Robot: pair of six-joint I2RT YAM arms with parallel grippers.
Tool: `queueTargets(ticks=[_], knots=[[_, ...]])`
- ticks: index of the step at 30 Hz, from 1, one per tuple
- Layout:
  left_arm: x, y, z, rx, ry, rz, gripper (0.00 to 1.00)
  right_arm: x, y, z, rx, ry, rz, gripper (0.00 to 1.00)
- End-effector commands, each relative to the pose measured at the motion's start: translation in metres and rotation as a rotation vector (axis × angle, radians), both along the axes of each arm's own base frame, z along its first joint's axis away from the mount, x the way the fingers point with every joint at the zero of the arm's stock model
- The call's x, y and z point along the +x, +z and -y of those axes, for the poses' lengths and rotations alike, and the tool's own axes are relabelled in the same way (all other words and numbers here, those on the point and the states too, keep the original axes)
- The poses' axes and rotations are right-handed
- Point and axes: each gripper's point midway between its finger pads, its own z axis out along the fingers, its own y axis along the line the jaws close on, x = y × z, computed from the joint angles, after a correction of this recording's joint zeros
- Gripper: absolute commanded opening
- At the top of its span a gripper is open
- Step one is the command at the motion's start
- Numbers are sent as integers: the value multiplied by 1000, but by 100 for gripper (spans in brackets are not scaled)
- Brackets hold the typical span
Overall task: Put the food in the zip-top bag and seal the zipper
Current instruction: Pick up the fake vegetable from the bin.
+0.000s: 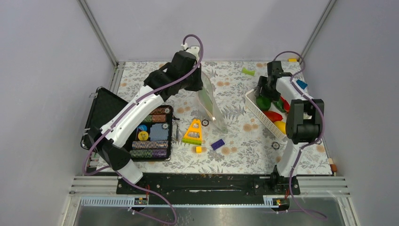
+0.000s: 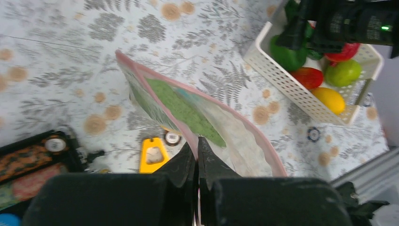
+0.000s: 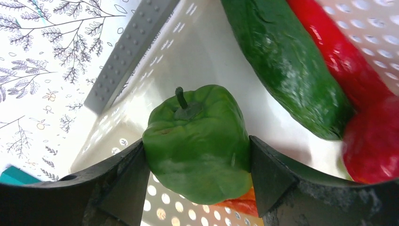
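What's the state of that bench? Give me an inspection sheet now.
Surface: floral table cover, flat, crowded.
Job's things: zip-top bag held upright, mouth open, zipper unsealed; green pepper, cucumber and red pieces in the white basket.
Clutter: black case of chips, yellow triangle toy, purple brick, green brick.
Tools: left tool shut on the bag's rim; right tool closed around the green pepper inside the basket.
Cables: purple cables run along both arms; no snag seen.
Surroundings: grey enclosure walls; nothing else seen.
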Motion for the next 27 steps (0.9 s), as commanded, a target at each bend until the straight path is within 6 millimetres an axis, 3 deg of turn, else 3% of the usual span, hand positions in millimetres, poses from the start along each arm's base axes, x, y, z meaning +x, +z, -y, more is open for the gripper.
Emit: queueTargets(ticks=[1,4,6,8,15,20,27], knots=[[16,59,-32,75,79,193,0,-6,51,18,-71,-57,108,30],[23,82,-43,111,112,269,0,-13,65,23,-93,-80,146,28],[26,93,-40,106,104,294,0,-17,75,24,-91,-92,176,28],[32,93,-30,99,78,288,0,-22,85,23,-79,-94,207,27],[50,39,19,100,-50,153,0,-36,131,9,-5,-53,366,24],[57,12,39,120,-98,94,0,-51,170,-38,219,101,513,23],[59,1,38,161,-101,85,0,-94,246,-136,644,516,762,19]])
